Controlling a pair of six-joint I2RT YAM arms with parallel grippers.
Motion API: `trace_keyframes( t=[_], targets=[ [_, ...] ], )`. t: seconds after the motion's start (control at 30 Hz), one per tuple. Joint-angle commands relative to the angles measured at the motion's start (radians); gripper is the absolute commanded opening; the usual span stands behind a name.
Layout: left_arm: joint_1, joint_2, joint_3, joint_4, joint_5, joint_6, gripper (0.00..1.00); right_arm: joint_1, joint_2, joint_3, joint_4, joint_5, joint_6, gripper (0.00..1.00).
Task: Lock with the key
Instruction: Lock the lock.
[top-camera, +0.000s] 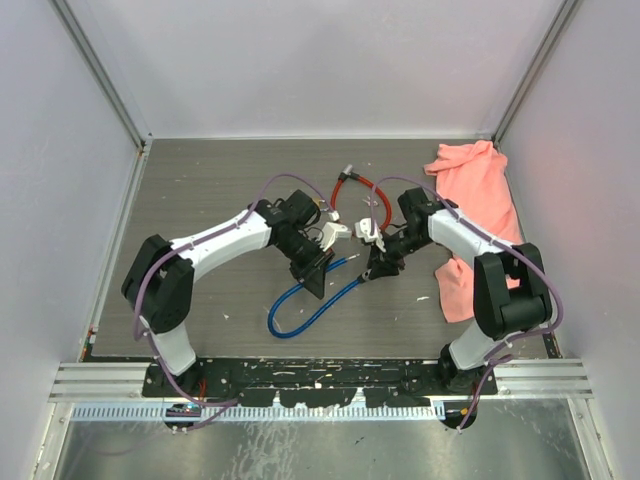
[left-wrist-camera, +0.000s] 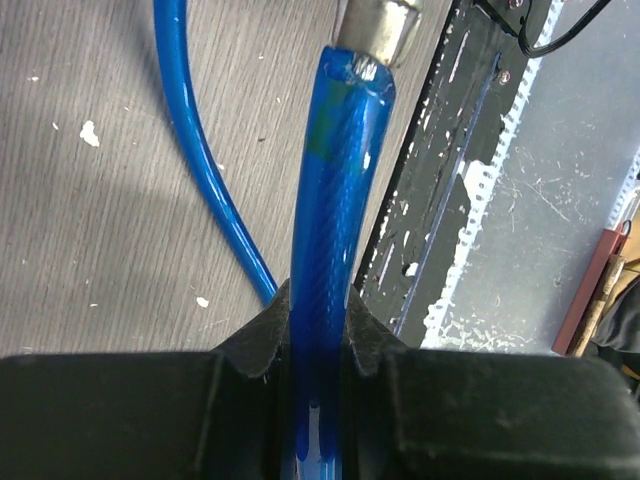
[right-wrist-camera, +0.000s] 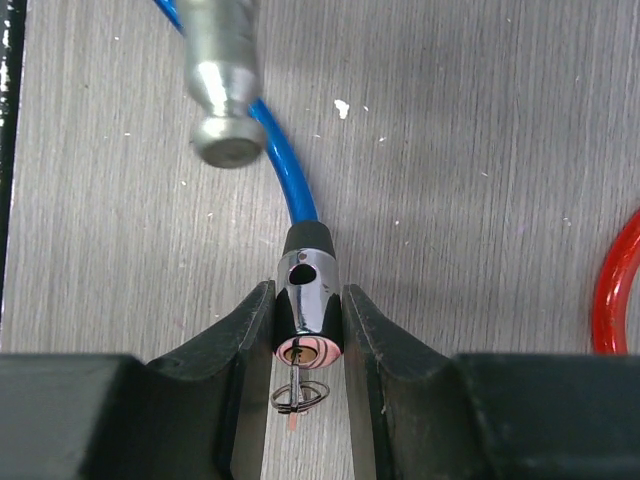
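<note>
Blue sheathed cable (left-wrist-camera: 325, 200) was clamped between the drawn-in jaws of the left gripper (left-wrist-camera: 318, 330), a short way behind its metal pin (left-wrist-camera: 380, 25). The rest of it lay looped on the grey table (top-camera: 200, 180), on the near side.

To the right, the right gripper (right-wrist-camera: 307, 312) was clamped on the chrome lock body (right-wrist-camera: 310, 285), with the keyway facing the wrist and a side hole (right-wrist-camera: 300, 258) showing. The pin stood close to the lock body but apart from it, not yet in the hole.

Judged step: seat the pin before any key is turned. Bring the pin square to the hole, hold the lock body still, and press straight in. A tilted pin would likely skid off the chrome.

A small wire ring (right-wrist-camera: 298, 393) showed below the keyway; whether it carried the key could not be told. Beyond the grippers lay a red cable (right-wrist-camera: 606, 300), and further right a pink cloth (top-camera: 480, 200). Neither blocked the approach. The right fingers flanking the keyway would likely hinder key access.
</note>
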Motion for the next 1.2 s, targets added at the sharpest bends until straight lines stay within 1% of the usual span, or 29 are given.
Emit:
trace_keyframes(
  t=[0.0, 0.13, 0.23, 0.33, 0.43, 0.53, 0.6, 0.7, 0.77, 0.87, 0.93, 1.0, 1.07, 1.17],
  targets=[
    [-0.007, 0.010, 0.035, -0.063, 0.044, -0.024, 0.00, -0.025, 0.038, -0.002, 0.101, -0.024, 0.053, 0.01],
    [0.035, -0.001, 0.037, 0.012, 0.052, -0.114, 0.00, -0.081, 0.083, 0.068, 0.063, -0.057, 0.078, 0.01],
    [0.104, -0.038, 0.009, 0.126, 0.067, -0.226, 0.00, -0.101, 0.103, 0.147, 0.018, -0.021, 0.096, 0.01],
    [0.177, -0.093, -0.060, 0.294, 0.085, -0.358, 0.00, -0.102, 0.132, 0.245, -0.054, 0.029, 0.093, 0.01],
    [0.200, -0.179, -0.166, 0.463, 0.077, -0.452, 0.00, -0.103, 0.144, 0.346, -0.099, 0.065, 0.100, 0.01],
    [0.200, -0.266, -0.233, 0.537, -0.022, -0.456, 0.00, -0.102, 0.139, 0.460, -0.120, 0.114, 0.106, 0.01],
    [0.199, -0.338, -0.284, 0.587, -0.124, -0.443, 0.00, -0.100, 0.128, 0.531, -0.128, 0.146, 0.106, 0.01],
    [0.189, -0.447, -0.376, 0.714, -0.229, -0.411, 0.00, -0.084, 0.103, 0.631, -0.131, 0.203, 0.107, 0.01],
    [0.158, -0.519, -0.430, 0.803, -0.294, -0.359, 0.00, -0.053, 0.073, 0.668, -0.110, 0.254, 0.112, 0.01],
    [0.104, -0.550, -0.466, 0.892, -0.343, -0.312, 0.00, 0.024, 0.008, 0.644, -0.038, 0.332, 0.125, 0.01],
    [0.084, -0.525, -0.435, 0.853, -0.340, -0.319, 0.00, 0.093, -0.070, 0.564, 0.080, 0.389, 0.134, 0.01],
    [0.073, -0.478, -0.405, 0.839, -0.299, -0.368, 0.00, 0.152, -0.130, 0.480, 0.164, 0.441, 0.113, 0.01],
    [0.070, -0.445, -0.382, 0.843, -0.235, -0.437, 0.00, 0.202, -0.146, 0.469, 0.164, 0.481, 0.061, 0.01],
    [0.070, -0.414, -0.341, 0.819, -0.119, -0.471, 0.00, 0.217, -0.147, 0.502, 0.096, 0.478, -0.050, 0.01]
  ],
)
